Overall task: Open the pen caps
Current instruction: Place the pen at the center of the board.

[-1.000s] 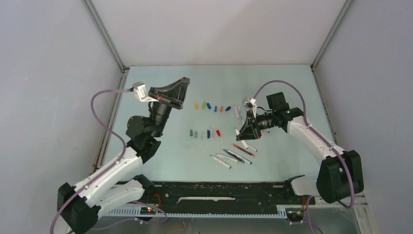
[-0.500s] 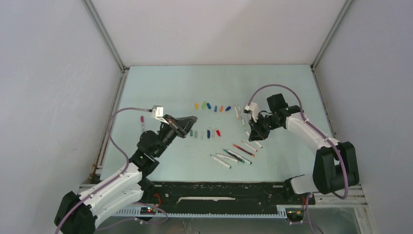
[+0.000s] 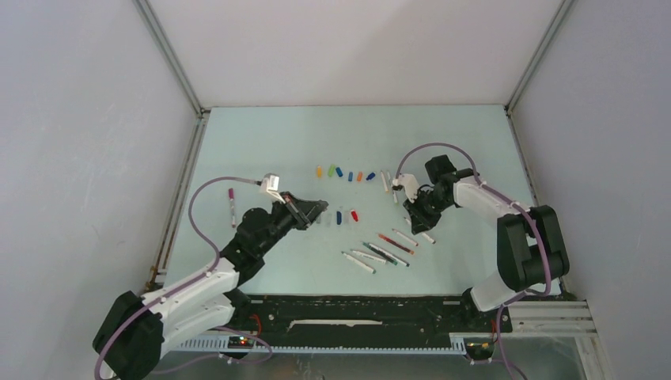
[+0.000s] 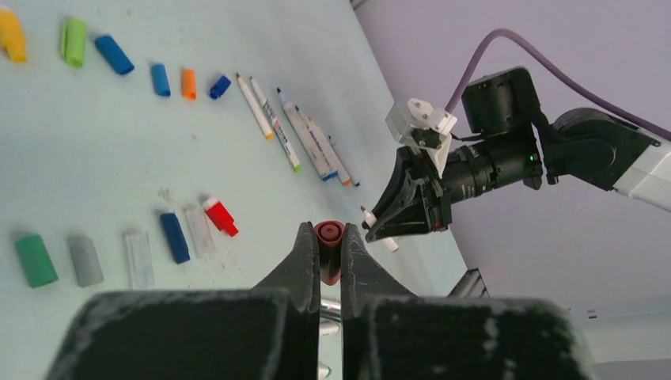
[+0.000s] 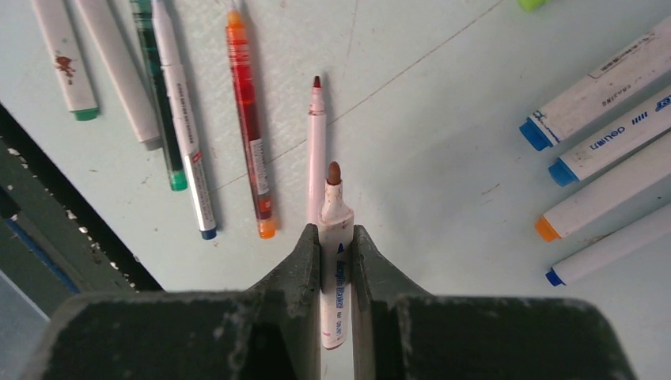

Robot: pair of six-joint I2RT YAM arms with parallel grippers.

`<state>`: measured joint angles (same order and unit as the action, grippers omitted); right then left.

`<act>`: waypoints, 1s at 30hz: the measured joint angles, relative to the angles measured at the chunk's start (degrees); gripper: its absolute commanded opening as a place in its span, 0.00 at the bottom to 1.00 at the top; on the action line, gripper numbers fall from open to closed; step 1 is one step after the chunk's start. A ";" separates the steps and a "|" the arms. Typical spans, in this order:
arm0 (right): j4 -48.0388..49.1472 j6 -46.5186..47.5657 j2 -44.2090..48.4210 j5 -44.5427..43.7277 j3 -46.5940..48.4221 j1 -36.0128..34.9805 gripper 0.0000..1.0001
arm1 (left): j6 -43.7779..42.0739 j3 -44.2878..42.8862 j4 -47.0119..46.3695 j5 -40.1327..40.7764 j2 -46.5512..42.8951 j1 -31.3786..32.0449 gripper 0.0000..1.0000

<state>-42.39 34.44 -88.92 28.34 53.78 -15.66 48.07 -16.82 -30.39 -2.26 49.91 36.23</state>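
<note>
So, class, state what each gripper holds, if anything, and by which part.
Left gripper: a red pen cap, pinched across its sides. Right gripper: an uncapped white marker, gripped on its barrel.

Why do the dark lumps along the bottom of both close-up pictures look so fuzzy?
Left wrist view: the base of the left gripper sits too near the lens and blurs; the dark red cap it pinches is sharp. Right wrist view: likewise the right gripper, its marker crisp. Top view: evenly lit.

Bright, even, diffuse light; faint soft shadows on the bench (image 3: 261, 142). Wrist views blur at the bottom edge; overhead is sharp.
</note>
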 measured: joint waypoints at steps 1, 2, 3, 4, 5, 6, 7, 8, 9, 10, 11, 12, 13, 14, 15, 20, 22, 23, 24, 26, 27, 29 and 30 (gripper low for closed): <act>0.02 -0.13 -0.44 -0.48 0.17 -0.02 0.06 | 0.31 0.00 0.04 -0.50 0.72 0.00 0.00; 0.02 -0.24 -0.94 -1.07 0.33 -0.02 0.06 | 0.70 0.00 0.04 -1.01 1.40 0.00 0.00; 0.02 -0.37 -1.27 -1.44 0.46 -0.02 0.07 | 0.98 -0.02 0.02 -1.27 1.90 0.00 0.00; 0.00 -0.46 -1.75 -1.84 0.61 -0.02 0.07 | 1.22 -0.02 0.02 -1.53 2.29 0.00 0.00; 0.00 -0.57 -2.16 -2.12 0.81 -0.02 0.08 | 1.51 -0.02 -0.02 -2.01 2.71 0.00 0.00; 0.02 -0.59 -2.60 -2.49 0.94 -0.04 0.08 | 1.60 -0.02 -0.09 -2.34 3.02 0.00 0.00; 0.02 -0.61 -2.95 -2.78 1.07 -0.13 0.08 | 1.77 -0.02 -0.17 -2.64 3.30 0.00 0.00; 0.04 -0.63 -3.19 -2.95 1.11 -0.15 0.09 | 1.97 -0.02 -0.31 -2.84 3.48 0.00 0.00; 0.04 -0.68 -3.41 -3.17 1.16 -0.20 0.09 | 2.14 -0.02 -0.46 -3.04 3.69 0.00 0.00; 0.02 -0.81 -3.65 -3.32 1.16 -0.24 0.09 | 2.43 -0.04 -0.57 -3.19 3.89 0.00 0.00; 0.02 -0.85 -3.89 -3.45 1.16 -0.28 0.10 | 2.54 -0.04 -0.70 -3.50 4.09 0.00 0.00; 0.00 -0.92 -4.07 -3.67 1.16 -0.37 0.10 | 2.67 -0.04 -0.79 -3.67 4.26 -0.02 0.00; 0.00 -0.98 -4.22 -3.80 1.16 -0.42 0.10 | 2.91 -0.04 -0.83 -3.93 4.39 -0.02 0.00; -0.02 -1.03 -4.46 -4.04 1.20 -0.46 0.10 | 2.95 -0.04 -0.85 -4.04 4.50 -0.02 0.00; -0.07 -1.03 -4.66 -4.22 1.27 -0.52 0.11 | 2.99 -0.04 -0.87 -4.15 4.59 -0.02 0.00; -0.20 -1.09 -5.97 -4.87 1.77 -0.79 0.12 | 3.04 -0.04 -1.25 -4.50 4.85 -0.02 0.00; -0.24 -1.27 -6.51 -5.11 2.01 -0.85 0.13 | 3.06 -0.04 -1.29 -4.61 4.85 -0.02 0.00; -0.24 -1.31 -6.71 -5.25 2.03 -0.92 0.13 | 3.08 -0.04 -1.31 -4.63 4.85 -0.04 0.00; -0.26 -1.42 -6.93 -5.38 2.05 -1.01 0.13 | 3.10 -0.04 -1.38 -4.66 4.85 -0.04 0.00; -0.31 -1.46 -7.23 -5.62 2.05 -1.07 0.14 | 3.15 -0.04 -1.55 -4.72 4.87 -0.04 0.00; -0.33 -1.46 -7.41 -5.75 2.05 -1.11 0.14 | 3.17 -0.04 -1.64 -4.94 4.96 -0.04 0.00; -0.37 -1.49 -7.58 -5.90 2.05 -1.16 0.15 | 3.32 -0.04 -1.66 -5.22 5.22 -0.04 0.00; -0.37 -1.51 -7.61 -5.95 2.08 -1.16 0.16 | 3.41 -0.04 -1.66 -5.35 5.38 -0.04 0.00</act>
<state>-42.76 32.93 -96.53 22.39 55.86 -16.82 51.48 -16.86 -32.05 -7.62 55.29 36.18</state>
